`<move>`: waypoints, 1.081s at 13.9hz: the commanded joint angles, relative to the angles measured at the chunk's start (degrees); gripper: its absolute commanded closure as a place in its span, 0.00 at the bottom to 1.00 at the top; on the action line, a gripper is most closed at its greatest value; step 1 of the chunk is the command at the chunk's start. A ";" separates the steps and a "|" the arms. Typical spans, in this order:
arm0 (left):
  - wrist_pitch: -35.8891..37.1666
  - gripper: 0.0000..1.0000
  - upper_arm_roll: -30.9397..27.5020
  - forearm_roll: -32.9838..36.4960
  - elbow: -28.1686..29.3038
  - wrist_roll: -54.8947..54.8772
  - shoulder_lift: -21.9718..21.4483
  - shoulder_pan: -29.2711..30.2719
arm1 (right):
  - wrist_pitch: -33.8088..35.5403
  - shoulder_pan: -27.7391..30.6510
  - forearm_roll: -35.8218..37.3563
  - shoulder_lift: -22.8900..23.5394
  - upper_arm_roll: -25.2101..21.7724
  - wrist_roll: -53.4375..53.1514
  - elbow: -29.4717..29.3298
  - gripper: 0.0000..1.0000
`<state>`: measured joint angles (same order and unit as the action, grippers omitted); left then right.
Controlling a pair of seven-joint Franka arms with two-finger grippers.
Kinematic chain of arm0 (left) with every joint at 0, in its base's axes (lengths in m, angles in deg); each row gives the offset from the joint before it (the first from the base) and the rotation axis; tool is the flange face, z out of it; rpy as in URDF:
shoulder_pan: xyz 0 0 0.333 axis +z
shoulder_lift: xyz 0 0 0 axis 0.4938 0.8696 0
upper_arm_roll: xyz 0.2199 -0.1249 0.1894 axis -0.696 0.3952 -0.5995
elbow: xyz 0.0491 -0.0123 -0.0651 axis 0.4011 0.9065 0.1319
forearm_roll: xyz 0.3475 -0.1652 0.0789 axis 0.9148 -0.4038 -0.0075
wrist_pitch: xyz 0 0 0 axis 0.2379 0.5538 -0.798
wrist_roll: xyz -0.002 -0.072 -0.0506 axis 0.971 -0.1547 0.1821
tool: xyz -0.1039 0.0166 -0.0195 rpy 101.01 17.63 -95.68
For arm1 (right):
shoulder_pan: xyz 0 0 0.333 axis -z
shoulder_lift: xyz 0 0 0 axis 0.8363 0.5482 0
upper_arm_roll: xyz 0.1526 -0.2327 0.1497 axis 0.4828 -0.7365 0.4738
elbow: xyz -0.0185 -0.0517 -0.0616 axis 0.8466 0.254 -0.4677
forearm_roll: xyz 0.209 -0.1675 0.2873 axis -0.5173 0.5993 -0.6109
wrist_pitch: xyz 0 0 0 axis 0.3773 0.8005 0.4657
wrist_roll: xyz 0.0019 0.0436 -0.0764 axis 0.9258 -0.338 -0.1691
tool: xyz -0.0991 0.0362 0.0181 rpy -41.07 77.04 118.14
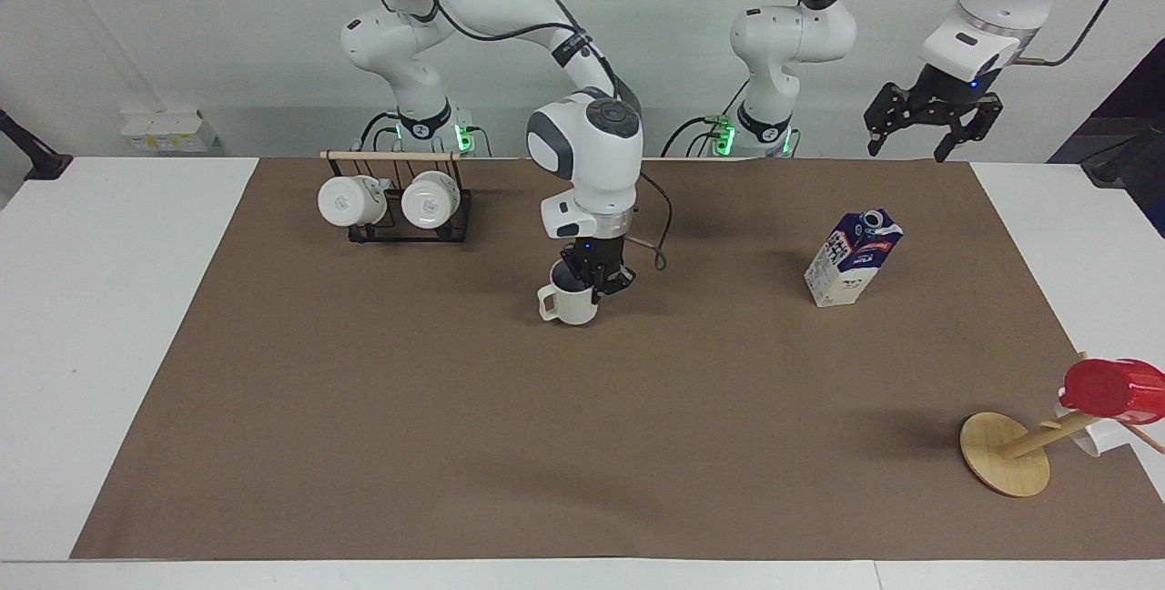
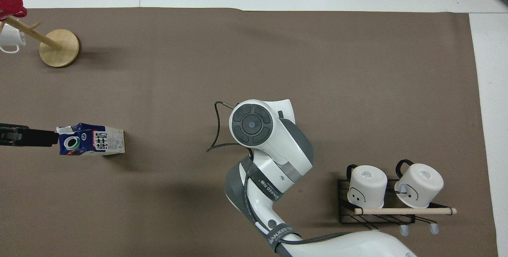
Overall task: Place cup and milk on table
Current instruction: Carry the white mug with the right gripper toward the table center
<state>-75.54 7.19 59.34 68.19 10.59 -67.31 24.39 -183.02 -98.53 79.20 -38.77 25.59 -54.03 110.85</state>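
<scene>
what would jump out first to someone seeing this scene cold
The right gripper, shut on the rim of the cup, holds it over the middle of the table. The milk stands alone toward the left arm's end, where the left gripper waits, open, high over the table.

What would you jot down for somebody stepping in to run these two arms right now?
Right end effector: shut on the cup by its rim, over the middle of the brown sheet; whether the cup's base touches the sheet cannot be told.
Left end effector: open, waiting high over the table, holding nothing.
Milk carton: upright on the sheet toward the left arm's end.
Done: milk placed.
Left: set the cup down if needed, release it, lift the right arm away.
</scene>
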 commanded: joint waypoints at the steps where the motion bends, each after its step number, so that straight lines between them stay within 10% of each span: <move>1: 1.11 0.00 -0.70 1.09 -0.90 -0.42 0.08 -0.69 | -1.02 0.37 1.22 0.17 -0.18 -1.43 -0.40 1.00; 13: 0.76 0.00 -0.61 1.18 -0.81 -0.25 0.08 -0.43 | -2.70 -0.77 0.86 1.58 -0.10 -0.81 0.74 1.00; 14: 0.76 0.00 -0.61 1.18 -0.81 -0.25 0.08 -0.34 | -2.70 -0.68 0.69 1.58 -0.10 -0.73 0.75 0.73; 15: 0.67 0.00 -0.61 1.18 -0.81 -0.34 0.08 -0.34 | -2.61 -0.68 0.95 1.58 -0.10 -0.64 0.75 0.19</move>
<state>-75.43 6.88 59.38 68.19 10.59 -67.31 24.42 -184.31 -99.31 79.23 -37.43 25.49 -54.06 111.21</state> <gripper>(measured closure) 0.000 0.907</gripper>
